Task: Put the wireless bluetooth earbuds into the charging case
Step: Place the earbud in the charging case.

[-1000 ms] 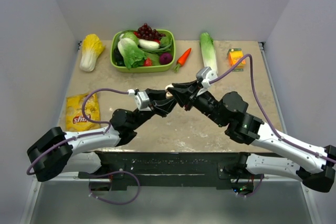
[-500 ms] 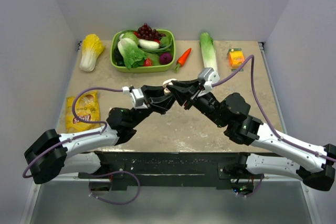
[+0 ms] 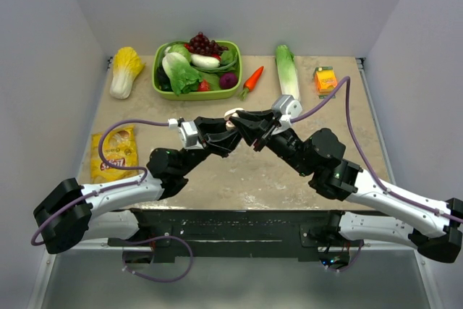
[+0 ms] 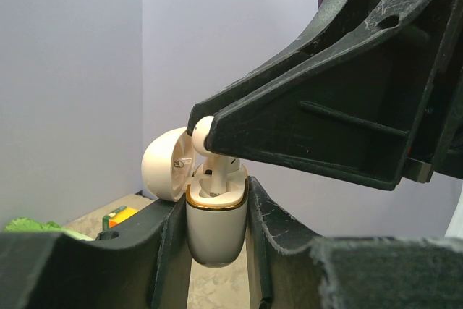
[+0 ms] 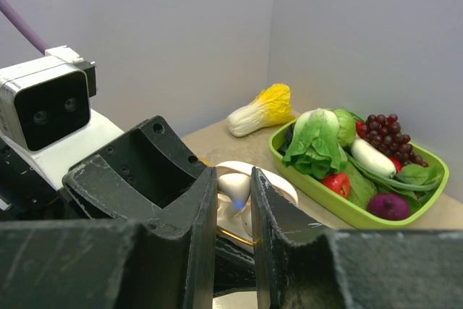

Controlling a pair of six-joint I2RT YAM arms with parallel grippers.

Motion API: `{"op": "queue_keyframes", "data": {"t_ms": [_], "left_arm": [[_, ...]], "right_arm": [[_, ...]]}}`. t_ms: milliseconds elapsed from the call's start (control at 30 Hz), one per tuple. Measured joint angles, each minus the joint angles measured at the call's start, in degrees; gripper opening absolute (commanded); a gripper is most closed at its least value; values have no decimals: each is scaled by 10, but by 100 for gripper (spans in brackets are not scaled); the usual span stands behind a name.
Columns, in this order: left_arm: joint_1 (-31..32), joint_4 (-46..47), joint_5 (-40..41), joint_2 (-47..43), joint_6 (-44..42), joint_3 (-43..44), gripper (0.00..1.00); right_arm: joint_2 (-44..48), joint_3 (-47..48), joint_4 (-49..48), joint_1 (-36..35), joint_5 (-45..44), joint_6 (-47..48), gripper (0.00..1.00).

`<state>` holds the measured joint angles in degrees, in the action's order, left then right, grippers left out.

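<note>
Left gripper (image 4: 215, 204): narrow, clamped on the charging case (image 4: 215, 235). You see both fingers pressed against the case's sides. The case stands upright, held up off the table (image 3: 239, 171). Its lid is hinged open, tipped back to the left in the left wrist view. A gold rim runs round the open mouth.

Right gripper (image 5: 233, 195): narrow, pinching one earbud (image 5: 233, 186) between its fingertips. From the left wrist view, the earbud's round head sits at the tip of the right fingers. Its stem points down into the open mouth of the case. You cannot tell whether it is fully seated.

From the top view, the two grippers meet tip to tip above the middle of the table, the left arm reaching in from the left and the right arm from the right.

Farther back:
- a green basket (image 3: 195, 96) of vegetables and grapes at the far edge
- a yellow-tipped cabbage (image 3: 126, 70) to its left
- a carrot (image 3: 252, 79) just right of the basket
- a long pale-green vegetable (image 3: 288, 70) beyond the carrot
- an orange carton (image 3: 325, 79) near the far right corner
- a yellow chip bag (image 3: 113, 153) by the left edge, well apart from the grippers
</note>
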<state>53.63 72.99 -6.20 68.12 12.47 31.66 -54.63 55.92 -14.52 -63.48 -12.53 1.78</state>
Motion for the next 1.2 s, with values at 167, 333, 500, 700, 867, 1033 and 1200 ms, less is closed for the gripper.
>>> {"op": "queue_keyframes", "data": {"t_ms": [167,333,500,700,867,1033,1200], "left_arm": [[0,0,0,0,-2,0,0],[0,-1,1,-3,-10,0,0],[0,-2,5,-10,-18,0,0],[0,-2,15,-20,-33,0,0],[0,-3,20,-20,-42,0,0],[0,-3,24,-18,-46,0,0],[0,-3,28,-2,-46,6,0]], "right_arm": [[0,4,7,-2,0,9,0],[0,13,20,-3,0,14,0],[0,35,42,-3,0,20,0],[-1,53,65,-4,0,24,0],[-1,58,74,-4,0,28,0],[-2,59,79,-5,1,30,0],[-9,62,87,-7,2,32,0]]}}
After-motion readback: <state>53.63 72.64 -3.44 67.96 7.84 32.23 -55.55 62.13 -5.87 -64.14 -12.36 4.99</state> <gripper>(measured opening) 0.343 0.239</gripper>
